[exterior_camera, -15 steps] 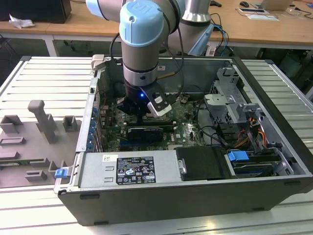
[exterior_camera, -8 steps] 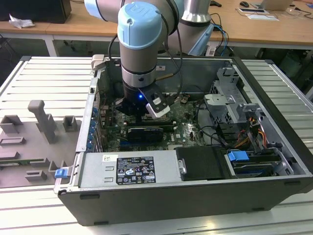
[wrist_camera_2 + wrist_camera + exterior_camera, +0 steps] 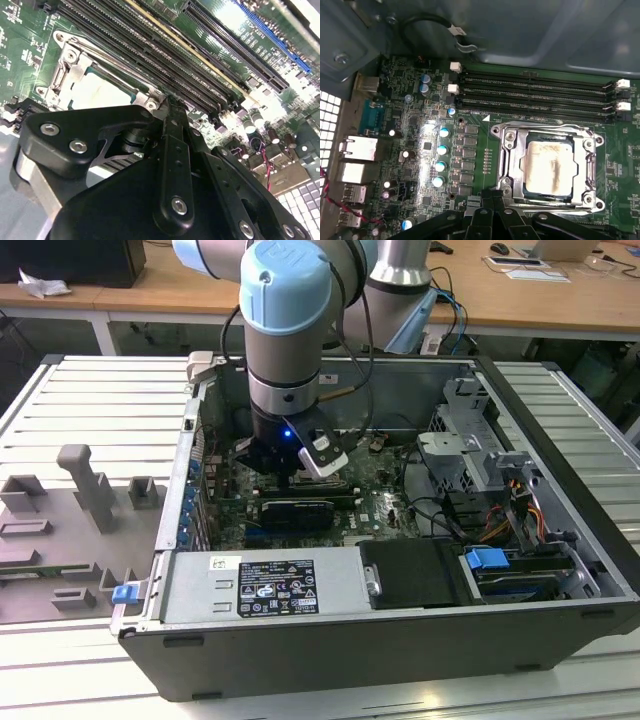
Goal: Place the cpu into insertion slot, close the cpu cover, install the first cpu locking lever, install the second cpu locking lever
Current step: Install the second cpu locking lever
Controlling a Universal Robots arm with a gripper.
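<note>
In the exterior view, nearest the camera, the front wall of the open computer case (image 3: 400, 660) ran across the lower part of the frame, with a labelled grey power supply (image 3: 262, 587) just behind it at lower centre and a blue clip (image 3: 487, 561) to its right. Grey fixture blocks (image 3: 88, 485) sat on the slatted table (image 3: 90, 400) at the left of the frame. Further in, the blue-and-grey robot arm (image 3: 285, 310) reached down from the top centre into the case, its gripper (image 3: 290, 472) low over the green motherboard (image 3: 375, 508) in the middle of the frame. Beyond the case, wooden desks (image 3: 540, 300) crossed the top of the frame.

In the first wrist view the black linkage of the gripper (image 3: 492, 212) sat at the bottom edge, just beside the socket. Its jaws were shut, with nothing between them. The cpu (image 3: 550, 168) lay flat in the insertion slot (image 3: 517, 167), right of centre, its pale metal top showing through the window of the cpu cover (image 3: 547, 131), which lay down flat around it. Above them ran the long black memory slots (image 3: 535, 95), and a row of round capacitors (image 3: 441, 155) stood left of the socket.

In the second wrist view the cpu (image 3: 100, 90) showed pale at the left, partly behind the gripper's black body (image 3: 170, 150).
</note>
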